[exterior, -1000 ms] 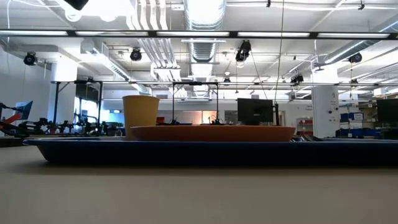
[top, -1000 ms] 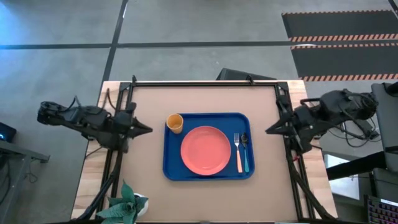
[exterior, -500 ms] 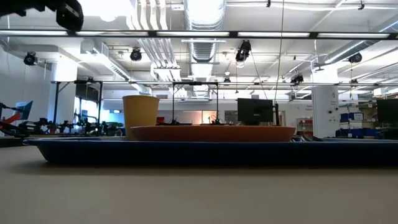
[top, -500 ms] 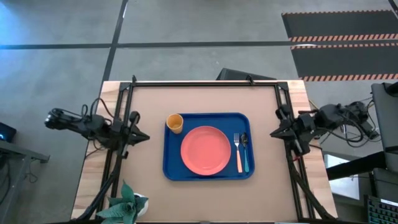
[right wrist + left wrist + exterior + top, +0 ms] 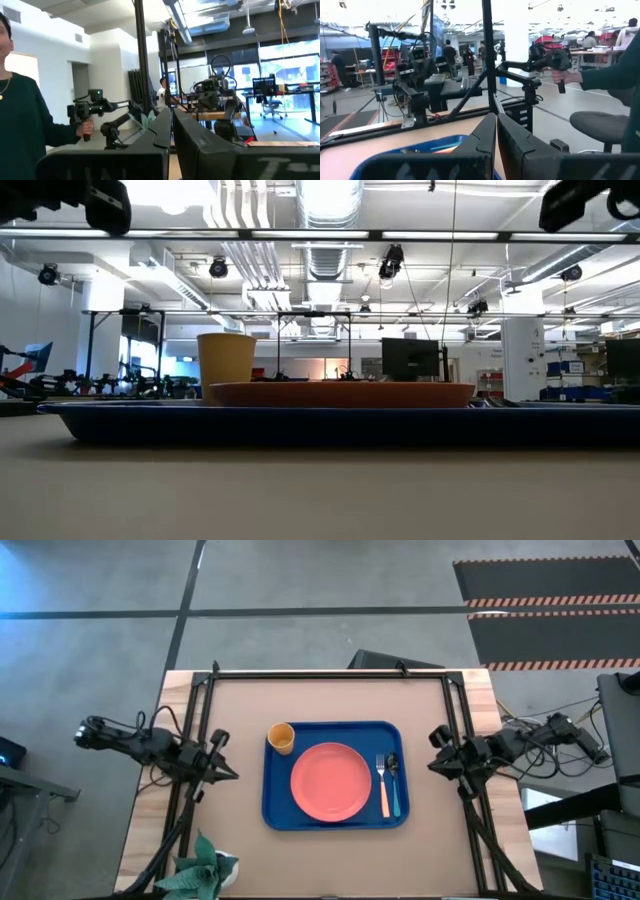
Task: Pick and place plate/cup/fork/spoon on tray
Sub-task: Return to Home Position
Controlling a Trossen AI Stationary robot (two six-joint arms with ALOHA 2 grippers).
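Observation:
The blue tray (image 5: 275, 802) lies in the middle of the table. On it rest the coral-pink plate (image 5: 331, 781), the orange-yellow cup (image 5: 282, 738) at its far left corner, the peach-handled fork (image 5: 383, 786) and the teal-handled spoon (image 5: 394, 788), side by side right of the plate. My left gripper (image 5: 232, 776) is shut and empty at the table's left edge. My right gripper (image 5: 432, 765) is shut and empty at the table's right edge. In the low view the cup (image 5: 226, 368) and plate (image 5: 340, 394) stand above the tray's rim (image 5: 300, 423).
A green toy plant (image 5: 203, 866) stands at the table's near left corner. Black frame rails (image 5: 330, 672) run along the table's far, left and right edges. A person (image 5: 615, 75) holding the handle of a jointed arm shows in both wrist views beyond the table.
Both arms have sunk at the table's side edges, tipping toward level. My left gripper has moved slightly toward the near edge, my right gripper likewise. The things on the tray have stayed where they were.

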